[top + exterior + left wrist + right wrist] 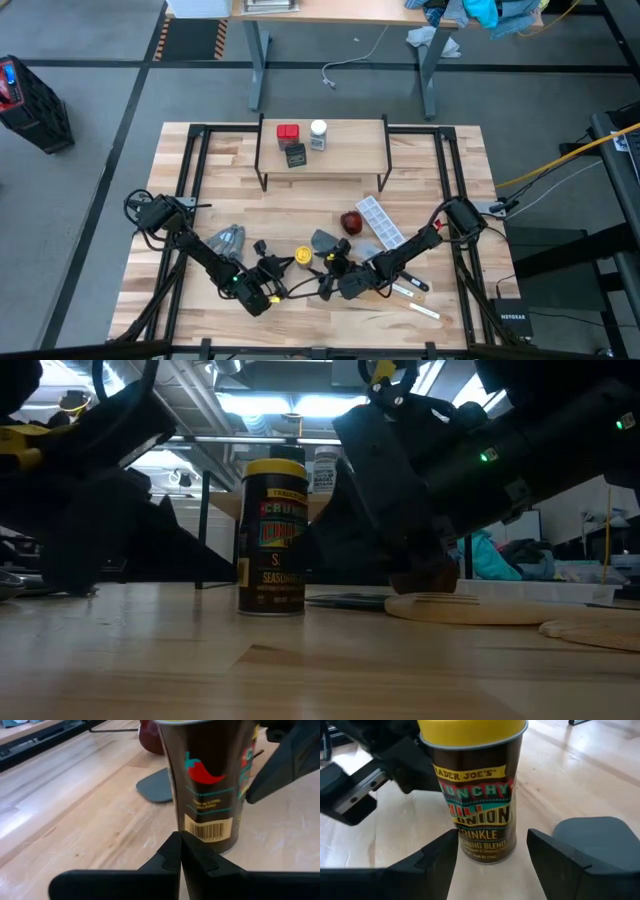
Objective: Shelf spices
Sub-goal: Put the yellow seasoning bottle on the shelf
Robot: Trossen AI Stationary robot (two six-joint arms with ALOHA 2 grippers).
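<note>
The yellow-lidded amber jar point(303, 256) stands upright on its base on the table's near middle, and shows in the low view as the jar point(272, 538). My left gripper point(180, 840) is shut, its tips level at the jar's lower wall point(207, 827). My right gripper point(492, 837) is open; its fingers stand on either side of the jar's lower part point(485, 845) with gaps. The red tin point(288, 133), dark tin point(295, 154) and white-capped jar point(318, 134) stand on the shelf point(345, 150). My left gripper's shut fingertips point(172, 847) point level at the jar's lower wall by the barcode point(205, 831), coming from the table's left side. I cannot tell whether they touch it.
Grey measuring spoons point(322, 240), a dark red round apple-like fruit point(350, 221) and a white compartment tray point(381, 221) lie just beyond the jar. A grey crumpled piece point(225, 240) lies to the left. Pale wooden pieces point(415, 298) lie near the table's near right. The shelf's right part is bare.
</note>
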